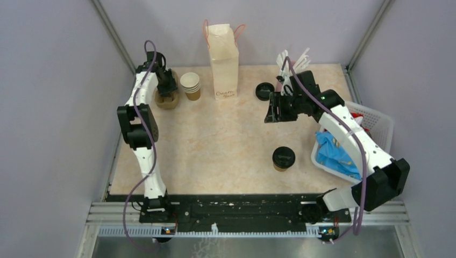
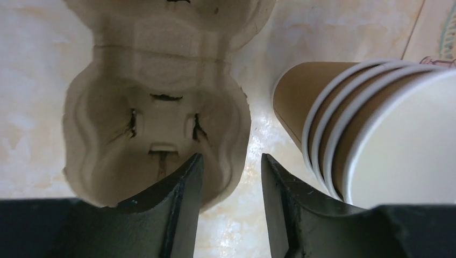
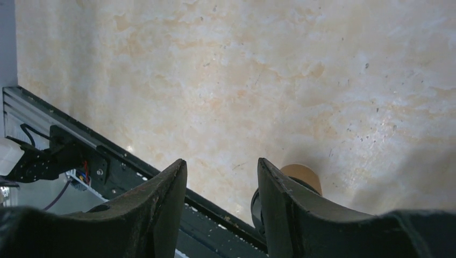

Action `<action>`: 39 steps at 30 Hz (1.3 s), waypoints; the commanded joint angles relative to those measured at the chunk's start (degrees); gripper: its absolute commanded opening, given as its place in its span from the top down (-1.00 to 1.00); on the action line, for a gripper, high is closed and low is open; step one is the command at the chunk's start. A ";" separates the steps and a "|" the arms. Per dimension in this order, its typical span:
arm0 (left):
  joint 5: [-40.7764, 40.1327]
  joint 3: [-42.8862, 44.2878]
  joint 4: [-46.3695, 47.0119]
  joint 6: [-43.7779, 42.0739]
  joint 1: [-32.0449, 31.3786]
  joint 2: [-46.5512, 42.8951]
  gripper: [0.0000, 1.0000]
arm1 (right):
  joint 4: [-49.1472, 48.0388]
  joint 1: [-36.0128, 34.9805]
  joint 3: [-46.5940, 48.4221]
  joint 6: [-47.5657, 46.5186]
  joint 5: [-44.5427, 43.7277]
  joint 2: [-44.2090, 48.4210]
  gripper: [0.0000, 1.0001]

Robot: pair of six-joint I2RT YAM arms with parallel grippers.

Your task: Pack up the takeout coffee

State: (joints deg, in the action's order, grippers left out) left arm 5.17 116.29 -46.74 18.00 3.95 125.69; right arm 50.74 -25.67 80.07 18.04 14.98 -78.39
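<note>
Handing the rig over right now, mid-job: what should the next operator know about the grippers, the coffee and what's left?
Left gripper: open, jaws straddling one rim of the beige moulded-pulp cup carrier at far left, not clamped on it.
Right gripper: open, empty, above mid-table.
Takeout coffee, a small brown paper cup with a black plastic lid: upright on the table, near right, untouched.
Tall white paper bag: upright at the far edge.
Done: nothing packed yet.
Left: grip the coffee and pack it.
</note>
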 commanded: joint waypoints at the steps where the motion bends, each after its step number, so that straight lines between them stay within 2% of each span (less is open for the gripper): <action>1: 1.84 5.85 -0.60 0.38 0.11 2.42 0.02 | -1.05 1.23 4.71 -2.46 1.59 -3.02 -0.02; 10: 0.16 8.21 -0.05 1.74 0.10 6.23 0.13 | 0.77 3.68 6.94 -5.40 3.18 -5.65 -0.01; 17: 0.24 8.87 -0.70 2.56 0.10 7.13 0.41 | 1.28 4.32 7.40 -6.49 3.74 -6.29 -0.01; 20: 0.03 8.74 -1.04 2.14 0.20 6.29 0.42 | 1.13 4.31 7.01 -6.53 4.03 -6.16 -0.01; 23: 0.59 8.12 -1.14 1.52 0.56 5.38 0.34 | 0.74 4.36 6.69 -6.37 4.33 -6.10 -0.01; 30: 4.80 6.58 -0.16 3.01 2.13 4.10 0.42 | -0.02 4.34 6.20 -5.79 5.39 -6.10 -0.01; 39: 13.90 -0.29 5.67 5.79 5.15 0.35 0.42 | -0.25 4.32 5.91 -5.52 5.93 -5.81 -0.01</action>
State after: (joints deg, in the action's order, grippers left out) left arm 12.82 120.05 -45.15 21.39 7.22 130.76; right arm 51.88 -21.82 84.55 12.62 19.81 -84.16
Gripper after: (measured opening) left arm 0.298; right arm 0.506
